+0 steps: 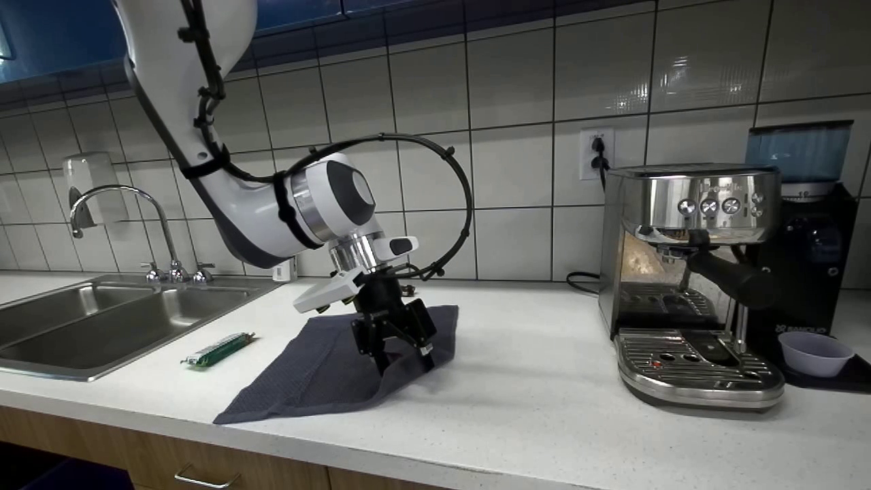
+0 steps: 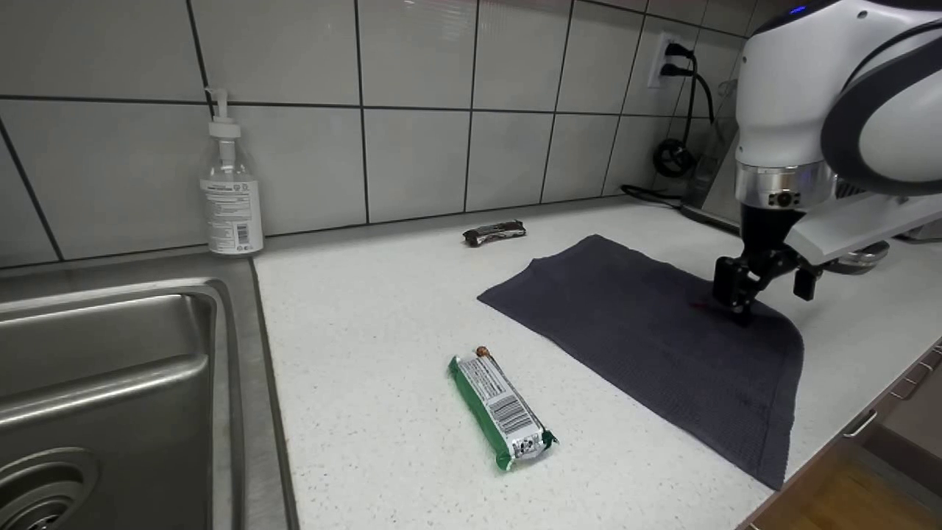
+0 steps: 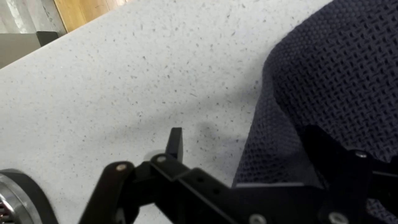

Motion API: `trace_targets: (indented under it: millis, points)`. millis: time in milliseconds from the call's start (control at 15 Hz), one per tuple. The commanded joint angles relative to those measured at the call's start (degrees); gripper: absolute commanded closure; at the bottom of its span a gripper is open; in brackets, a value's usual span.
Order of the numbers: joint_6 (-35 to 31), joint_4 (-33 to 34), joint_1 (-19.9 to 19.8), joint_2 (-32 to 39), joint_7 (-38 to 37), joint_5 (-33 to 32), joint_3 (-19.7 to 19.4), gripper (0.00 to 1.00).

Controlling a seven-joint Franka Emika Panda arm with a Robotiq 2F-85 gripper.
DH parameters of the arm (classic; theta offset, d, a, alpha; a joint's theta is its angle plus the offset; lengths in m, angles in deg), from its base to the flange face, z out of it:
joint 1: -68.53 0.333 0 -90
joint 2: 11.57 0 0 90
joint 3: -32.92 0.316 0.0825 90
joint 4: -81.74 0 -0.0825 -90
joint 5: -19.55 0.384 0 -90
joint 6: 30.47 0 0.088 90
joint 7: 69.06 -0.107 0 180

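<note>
Jaws wide, my gripper [image 1: 405,363] straddles the edge of the dark towel [image 1: 326,374]; in an exterior view, green-wrapped bar [image 1: 219,350] at nine o'clock, espresso machine [image 1: 680,292] at three.

White counter [image 1: 531,367] is stretching between the dark towel [image 1: 320,378] and the espresso machine [image 1: 653,265], leaving a wide lane. The machine, its portafilter handle [image 1: 731,275] jutting forward, is bordering that lane. A looping cable [image 1: 469,197] is taking up room above the gripper [image 1: 405,365]. The towel's raised edge [image 3: 270,124] is filling part of the space between the parted fingers. Toward the sink [image 2: 252,368], a green-wrapped bar [image 2: 502,412] and a dark bar [image 2: 494,233] (both lying low) are leaving passage between them.
</note>
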Motion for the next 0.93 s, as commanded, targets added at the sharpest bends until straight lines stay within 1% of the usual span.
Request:
trace_targets:
  millis: [0,867]
  points:
    - [2.1,1.7,0.9,0.6,-1.8,-1.0,-0.8,0.00]
    - [2.9,1.9,1.0,0.7,-2.0,-0.7,-1.0,0.00]
